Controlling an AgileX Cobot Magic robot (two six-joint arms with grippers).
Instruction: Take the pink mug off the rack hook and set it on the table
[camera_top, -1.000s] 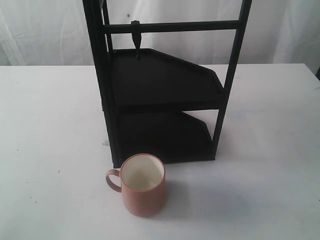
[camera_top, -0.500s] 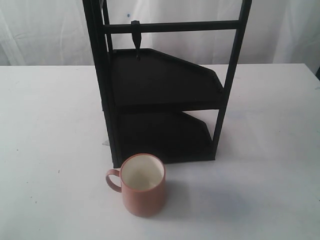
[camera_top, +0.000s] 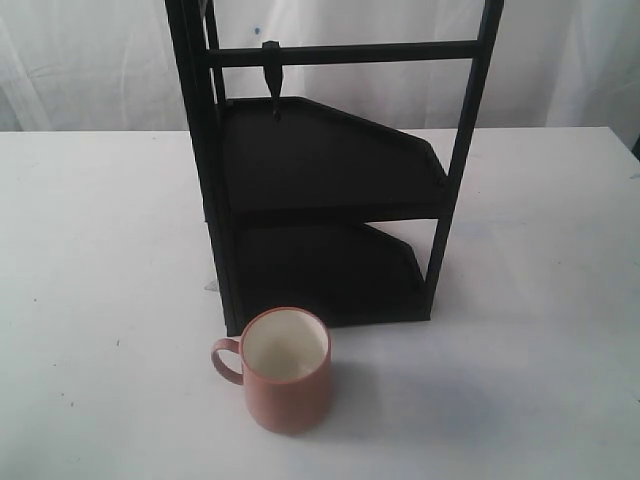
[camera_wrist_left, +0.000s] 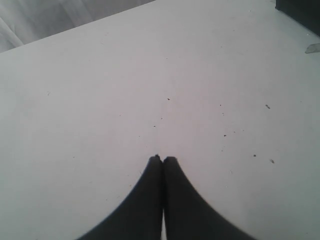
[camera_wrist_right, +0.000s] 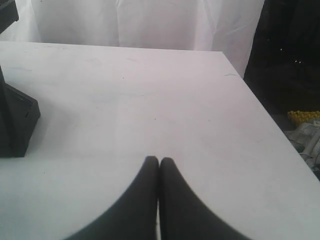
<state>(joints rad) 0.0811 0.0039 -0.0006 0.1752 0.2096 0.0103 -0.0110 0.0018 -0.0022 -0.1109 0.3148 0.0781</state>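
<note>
The pink mug (camera_top: 288, 370) stands upright on the white table (camera_top: 520, 300), just in front of the black rack (camera_top: 320, 200), its handle pointing left and its cream inside showing. The rack hook (camera_top: 272, 80) hangs bare from the top crossbar. Neither arm appears in the exterior view. In the left wrist view my left gripper (camera_wrist_left: 162, 159) is shut with nothing in it, over bare tabletop (camera_wrist_left: 150, 75). My right gripper (camera_wrist_right: 159, 160) is likewise shut and empty above the table (camera_wrist_right: 150, 100), with a corner of the rack's base (camera_wrist_right: 17, 120) off to one side.
White curtains (camera_top: 90, 60) hang behind the table. The right wrist view shows the table's edge (camera_wrist_right: 265, 115) with a dark drop beyond and yellow clutter (camera_wrist_right: 302, 117) on the floor. A small pale scrap (camera_top: 210, 287) lies by the rack's left foot.
</note>
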